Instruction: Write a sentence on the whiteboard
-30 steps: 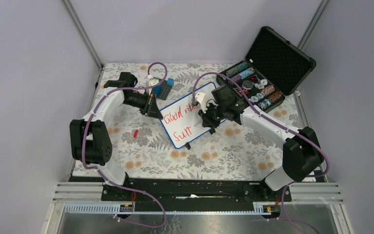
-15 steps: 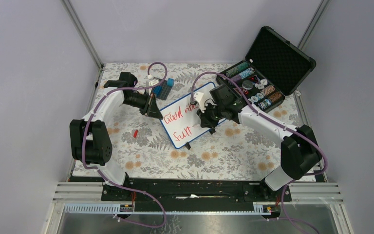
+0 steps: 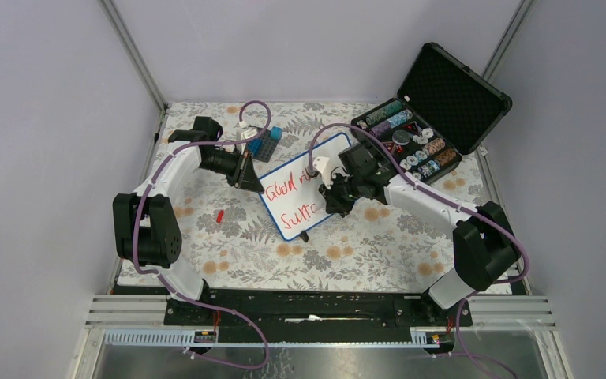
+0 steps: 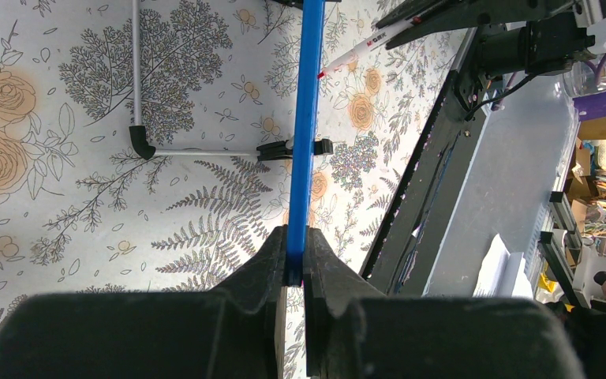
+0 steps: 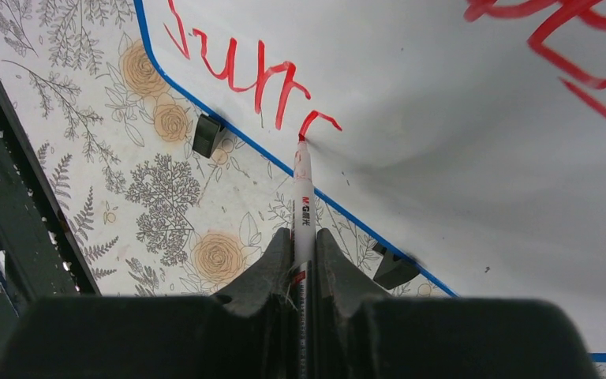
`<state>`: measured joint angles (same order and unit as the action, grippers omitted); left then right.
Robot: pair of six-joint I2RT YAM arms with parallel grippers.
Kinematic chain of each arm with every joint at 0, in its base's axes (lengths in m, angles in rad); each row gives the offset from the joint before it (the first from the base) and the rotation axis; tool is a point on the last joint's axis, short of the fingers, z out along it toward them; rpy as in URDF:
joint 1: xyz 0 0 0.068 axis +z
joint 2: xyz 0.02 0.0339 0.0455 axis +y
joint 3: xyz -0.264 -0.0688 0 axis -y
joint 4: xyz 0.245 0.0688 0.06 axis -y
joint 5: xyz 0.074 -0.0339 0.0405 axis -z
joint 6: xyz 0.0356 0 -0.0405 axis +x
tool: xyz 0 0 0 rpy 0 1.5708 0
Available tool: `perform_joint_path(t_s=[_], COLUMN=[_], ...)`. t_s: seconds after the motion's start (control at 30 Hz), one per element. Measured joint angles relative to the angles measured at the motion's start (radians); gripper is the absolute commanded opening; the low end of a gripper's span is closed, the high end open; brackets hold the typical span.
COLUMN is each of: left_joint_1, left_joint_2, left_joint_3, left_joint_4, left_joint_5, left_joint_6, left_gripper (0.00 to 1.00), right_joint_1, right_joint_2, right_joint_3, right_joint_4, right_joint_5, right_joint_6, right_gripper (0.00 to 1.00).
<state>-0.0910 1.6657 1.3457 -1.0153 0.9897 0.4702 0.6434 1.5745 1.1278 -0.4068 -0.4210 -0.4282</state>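
Tally: one whiteboard (image 3: 304,189), two black feet (image 5: 207,134) on it. Two lines of red writing (image 5: 237,71). One red marker (image 5: 303,197). One open black chip case (image 3: 450,95). One small red piece (image 3: 219,215).

Left end effector (image 4: 294,246) clamps whiteboard (image 4: 309,118) rim edge-on.

A robotics lab is indicated: the table (image 3: 229,237) is boxed in by grey panels (image 3: 47,118) on metal rails (image 3: 133,55), and cluttered shelves (image 4: 596,185) are seen beyond.

Red sentence (image 3: 292,202) "Good…" over "Surrc" on the whiteboard (image 3: 323,154); "M&G" printed on the marker (image 5: 303,207) barrel.
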Motion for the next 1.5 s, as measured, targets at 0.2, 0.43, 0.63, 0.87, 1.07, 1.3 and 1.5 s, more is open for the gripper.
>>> perform_joint_path(t_s=[0.2, 0.43, 0.63, 0.87, 1.07, 1.3, 1.5], left_joint_1=[0.000, -0.002, -0.002, -0.003, -0.003, -0.004, -0.006], left_joint_2=[0.000, 0.000, 0.000, 0.000, 0.000, 0.000, 0.000], left_joint_3=[0.000, 0.000, 0.000, 0.000, 0.000, 0.000, 0.000], left_joint_4=[0.000, 0.000, 0.000, 0.000, 0.000, 0.000, 0.000], left_joint_5=[0.000, 0.000, 0.000, 0.000, -0.002, -0.003, -0.003], left_joint_6=[0.000, 0.000, 0.000, 0.000, 0.000, 0.000, 0.000], left_gripper=[0.00, 0.00, 0.00, 0.00, 0.00, 0.00, 0.00], right_joint_1=[0.000, -0.018, -0.029, -0.030, -0.030, -0.038, -0.053], right_joint_2=[-0.003, -0.020, -0.022, -0.019, -0.020, -0.056, -0.069], right_joint_3=[-0.027, -0.026, -0.008, 0.038, 0.040, 0.024, -0.001], right_joint_4=[-0.003, -0.004, -0.015, -0.009, -0.008, -0.027, -0.030], right_joint_5=[0.008, 0.021, 0.024, 0.017, 0.006, -0.018, -0.012], right_joint_6=[-0.006, -0.022, -0.025, -0.020, -0.021, -0.032, -0.043], right_gripper=[0.00, 0.00, 0.00, 0.00, 0.00, 0.00, 0.00])
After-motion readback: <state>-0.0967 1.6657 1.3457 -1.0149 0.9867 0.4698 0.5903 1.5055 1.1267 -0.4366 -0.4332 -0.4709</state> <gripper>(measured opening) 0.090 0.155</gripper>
